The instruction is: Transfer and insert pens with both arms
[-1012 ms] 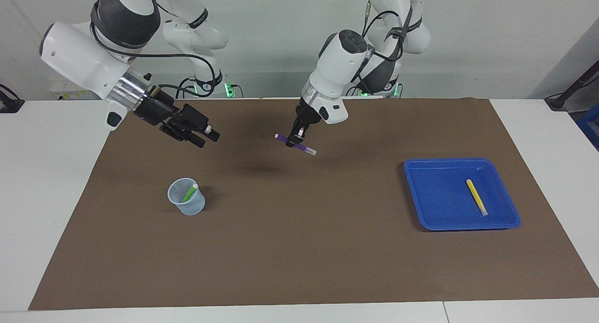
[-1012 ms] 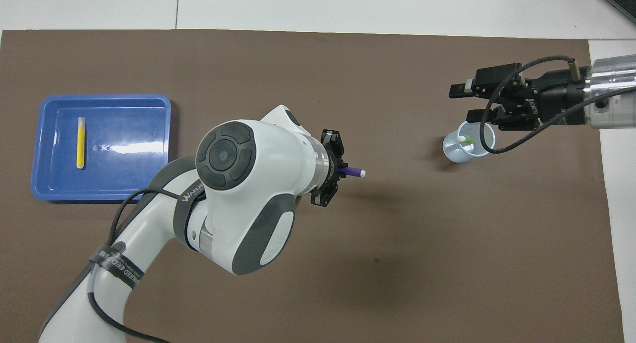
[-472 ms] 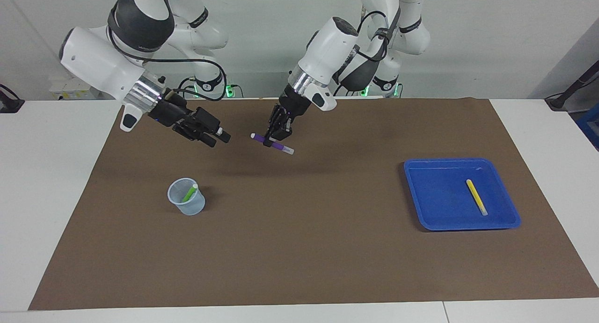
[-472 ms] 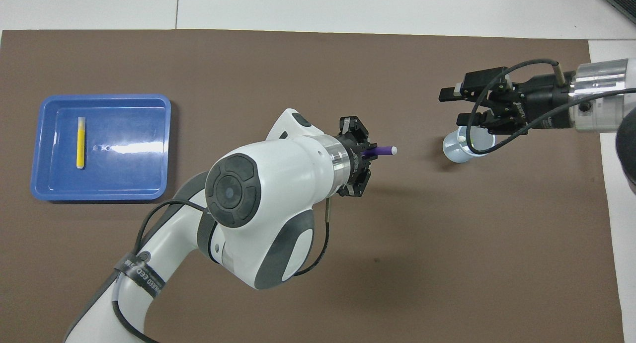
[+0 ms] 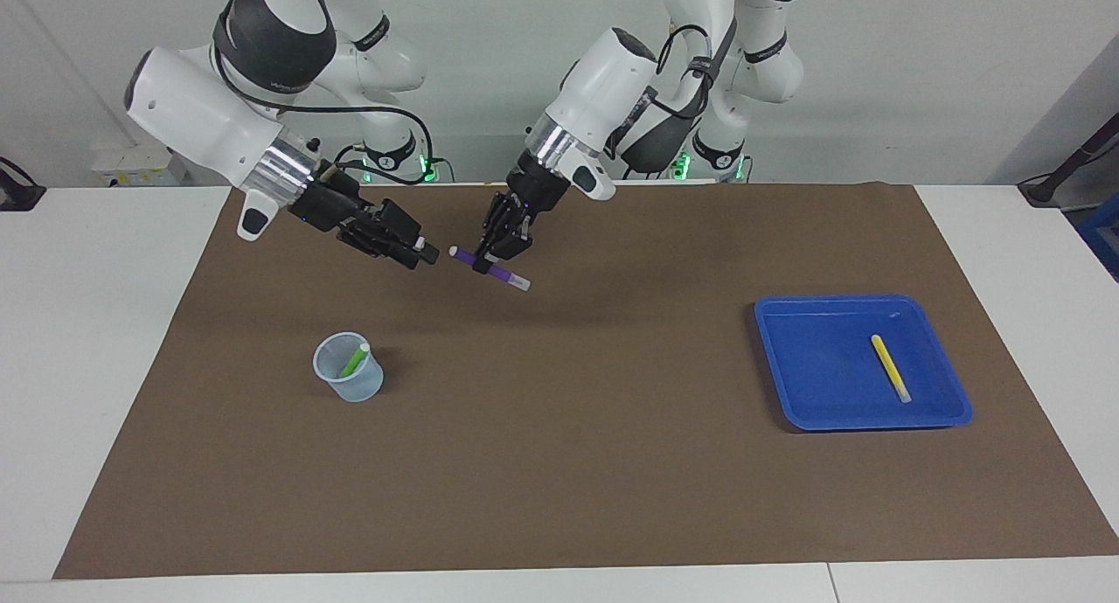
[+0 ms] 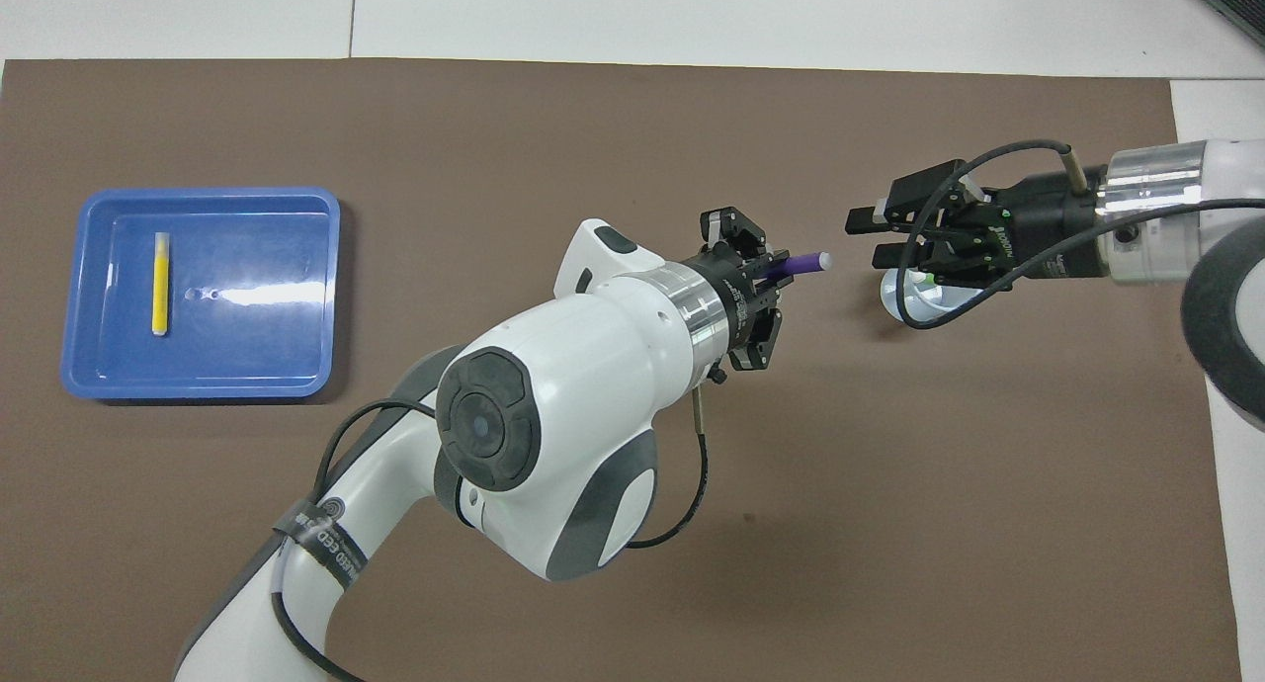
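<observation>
Moved since earlier: both arms have drawn together over the brown mat (image 5: 568, 463); the left gripper carried the purple pen toward the right arm's end, and the right gripper came in to meet it.
Left gripper (image 5: 486, 259): clenched on the slim purple marker pen with pale end caps (image 5: 503, 273), gripping near its middle, up in the air over the mat.
Purple pen, attitude: tilted, the higher pale tip pointing at the right gripper, in the overhead view toward 3 o'clock (image 6: 805, 263).
Right gripper (image 5: 423, 252): fingers apart in the overhead view (image 6: 868, 237), nothing between them, tips just short of the pen's pale tip; I cannot tell whether they touch it.
Right gripper, place: over the mat, covering part of the cup in the overhead view.
Translucent pale blue plastic cup (image 5: 349, 378): upright on the mat toward the right arm's end, with the green marker pen (image 5: 355, 359) leaning inside it.
Blue rectangular plastic tray (image 5: 782, 358): on the mat toward the left arm's end, well apart from the cup.
Yellow marker pen (image 5: 890, 367): lying flat in the tray, in the facing view running from 11 to 5 o'clock.
</observation>
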`<state>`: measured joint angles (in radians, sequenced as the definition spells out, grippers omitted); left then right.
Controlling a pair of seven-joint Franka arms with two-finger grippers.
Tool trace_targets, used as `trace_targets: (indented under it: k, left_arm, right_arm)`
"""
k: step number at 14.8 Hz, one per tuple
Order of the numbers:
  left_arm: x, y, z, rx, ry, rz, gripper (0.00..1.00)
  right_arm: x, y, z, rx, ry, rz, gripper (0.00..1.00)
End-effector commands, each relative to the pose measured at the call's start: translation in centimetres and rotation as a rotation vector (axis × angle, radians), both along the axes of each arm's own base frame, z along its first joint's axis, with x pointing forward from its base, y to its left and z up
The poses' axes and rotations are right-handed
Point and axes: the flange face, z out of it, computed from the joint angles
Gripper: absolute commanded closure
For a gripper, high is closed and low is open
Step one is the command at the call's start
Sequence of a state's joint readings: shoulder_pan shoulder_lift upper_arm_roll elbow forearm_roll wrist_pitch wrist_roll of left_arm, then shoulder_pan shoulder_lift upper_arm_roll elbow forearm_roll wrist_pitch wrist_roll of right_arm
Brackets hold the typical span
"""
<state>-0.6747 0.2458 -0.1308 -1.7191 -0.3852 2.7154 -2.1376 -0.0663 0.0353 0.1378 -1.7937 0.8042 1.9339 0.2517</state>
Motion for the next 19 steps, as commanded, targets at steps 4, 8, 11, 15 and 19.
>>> trace_targets:
  k: [4, 8, 11, 15, 19]
  left_arm:
    - [2.5, -2.0, -0.2, -0.030, -0.016, 0.039, 1.00]
    - [1.8, -3.6, 0.3, -0.029, -0.022, 0.055, 1.00]
    - [1.7, -3.8, 0.4, -0.035, -0.014, 0.063, 1.00]
    - [0.8, -4.6, 0.5, -0.037, -0.014, 0.046, 1.00]
    - [0.5, -4.9, 0.5, -0.036, -0.015, 0.040, 1.00]
  right_arm:
    - [-0.6, 0.7, 0.6, 0.008, 0.000, -0.031, 0.46]
    - [-0.6, 1.1, 0.5, -0.003, -0.004, -0.017, 0.55]
    - [-0.6, 1.0, 0.2, -0.044, -0.009, -0.008, 0.55]
    - [-0.4, 0.9, 0.2, -0.048, -0.021, -0.018, 0.56]
    - [-0.4, 0.8, 0.2, -0.050, -0.023, -0.019, 0.62]
